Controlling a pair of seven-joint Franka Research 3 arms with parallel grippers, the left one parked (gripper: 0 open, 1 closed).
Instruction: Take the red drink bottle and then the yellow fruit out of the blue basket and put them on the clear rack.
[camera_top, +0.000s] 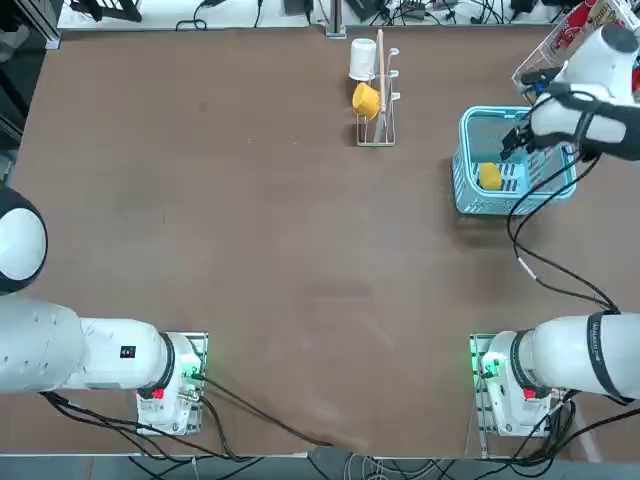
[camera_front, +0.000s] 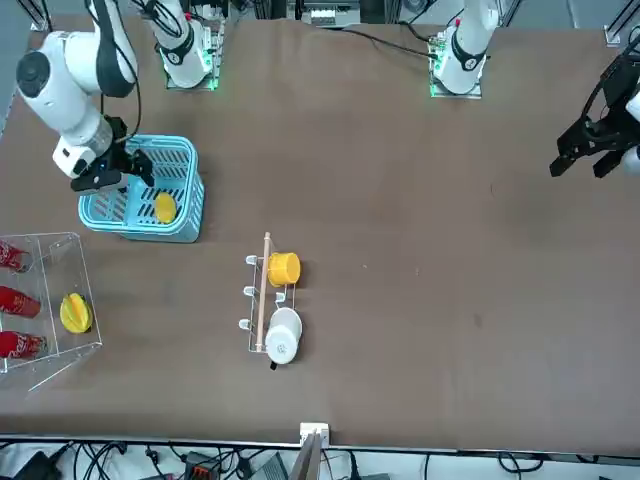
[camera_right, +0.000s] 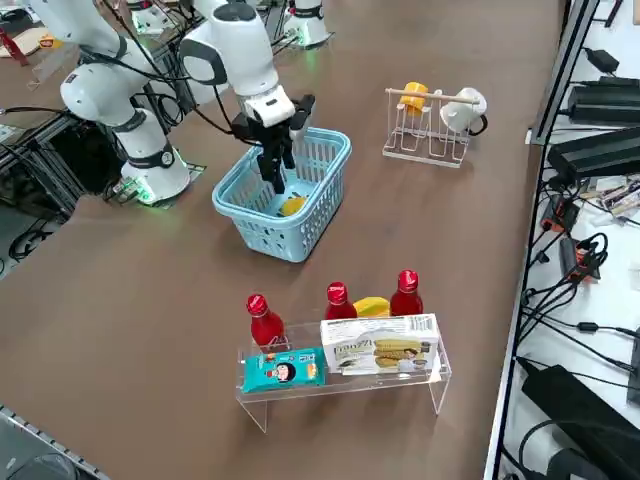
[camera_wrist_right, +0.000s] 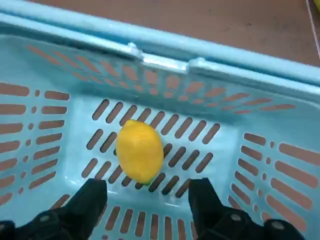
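The blue basket (camera_top: 490, 203) (camera_front: 150, 228) (camera_right: 270, 235) stands at the table's far right. Inside it a single yellow fruit (camera_top: 489, 176) (camera_front: 165, 207) (camera_right: 292, 206) (camera_wrist_right: 140, 150) lies on the slotted floor. My right gripper (camera_top: 512, 142) (camera_right: 278, 180) (camera_wrist_right: 147, 187) hangs over the basket, open, its fingertips well above the fruit and not touching it. On the clear rack (camera_right: 432, 385) (camera_front: 50, 245) stand three red drink bottles (camera_right: 264, 320) (camera_right: 339, 300) (camera_right: 406, 293), with another yellow fruit (camera_right: 372, 306) (camera_front: 75, 312) among them.
A blue packet (camera_right: 283, 370) and a biscuit box (camera_right: 380, 345) sit at the rack's front. A wire stand (camera_top: 375, 125) at the far middle carries a yellow cup (camera_top: 366, 99) and a white cup (camera_top: 362, 58). My arm's cable (camera_top: 540, 270) trails near the basket.
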